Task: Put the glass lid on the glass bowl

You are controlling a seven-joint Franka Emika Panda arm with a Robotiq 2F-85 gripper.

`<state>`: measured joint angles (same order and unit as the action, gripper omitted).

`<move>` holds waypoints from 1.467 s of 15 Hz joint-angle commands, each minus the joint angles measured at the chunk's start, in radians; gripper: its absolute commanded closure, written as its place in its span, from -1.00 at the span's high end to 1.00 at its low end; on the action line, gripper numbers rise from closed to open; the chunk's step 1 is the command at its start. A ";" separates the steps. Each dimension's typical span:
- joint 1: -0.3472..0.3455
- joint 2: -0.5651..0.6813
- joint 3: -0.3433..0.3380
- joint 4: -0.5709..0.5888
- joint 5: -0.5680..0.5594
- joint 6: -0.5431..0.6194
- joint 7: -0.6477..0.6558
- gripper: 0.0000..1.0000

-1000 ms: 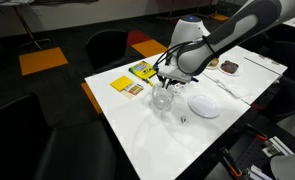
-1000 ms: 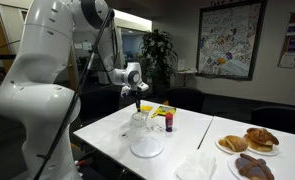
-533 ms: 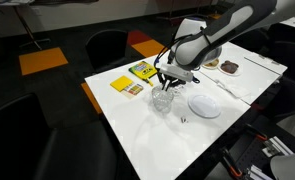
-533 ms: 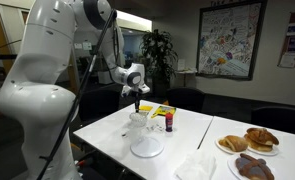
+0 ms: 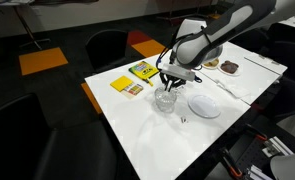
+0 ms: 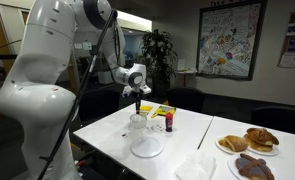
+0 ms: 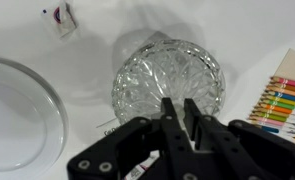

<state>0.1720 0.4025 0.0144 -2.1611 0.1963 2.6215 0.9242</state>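
A white table (image 5: 137,135) is shown in both exterior views, and the arm (image 5: 222,30) is reached in across its far edge. A white plate (image 5: 204,105) is set just beside the glass bowl (image 5: 165,101), on the side away from the corner where a box of coloured pencils (image 7: 287,95) is laid. The bowl itself is placed near the middle of the surface, well apart from every edge and corner.

The gripper (image 5: 167,82) is held above the bowl and pointed straight down. In the wrist view the bowl's cut star pattern is seen directly below the fingers (image 7: 168,112) and a little ahead of them, so the bowl's centre is judged to lie slightly forward of the tool's axis. The jaws are drawn narrow, with only a slim slit left between them. Whether the thing pinched there is a thin piece of clear glass cannot be told.

The glass lid cannot be told apart from the bowl in any view, and no loose glass piece is made out on the table. As the bowl is round, no long axis is to be matched. The coming move is judged to be a release of the held thing over the bowl.
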 commanded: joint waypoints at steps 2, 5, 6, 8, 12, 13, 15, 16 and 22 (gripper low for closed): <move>0.027 0.006 -0.051 0.013 -0.079 -0.048 0.057 -0.92; 0.040 0.010 -0.069 0.023 -0.134 -0.078 0.106 -0.92; 0.044 0.013 -0.073 0.028 -0.152 -0.092 0.124 -0.92; 0.048 0.014 -0.075 0.036 -0.177 -0.114 0.147 -0.92; 0.048 0.017 -0.069 0.048 -0.204 -0.142 0.172 -0.18; 0.048 0.016 -0.069 0.050 -0.209 -0.144 0.180 -0.14; 0.051 0.011 -0.070 0.050 -0.220 -0.138 0.194 0.12; 0.051 0.005 -0.068 0.047 -0.225 -0.124 0.191 0.25; 0.048 -0.057 -0.048 0.080 -0.230 -0.165 0.144 0.99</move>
<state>0.2204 0.3910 -0.0407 -2.0997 -0.0146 2.5073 1.0920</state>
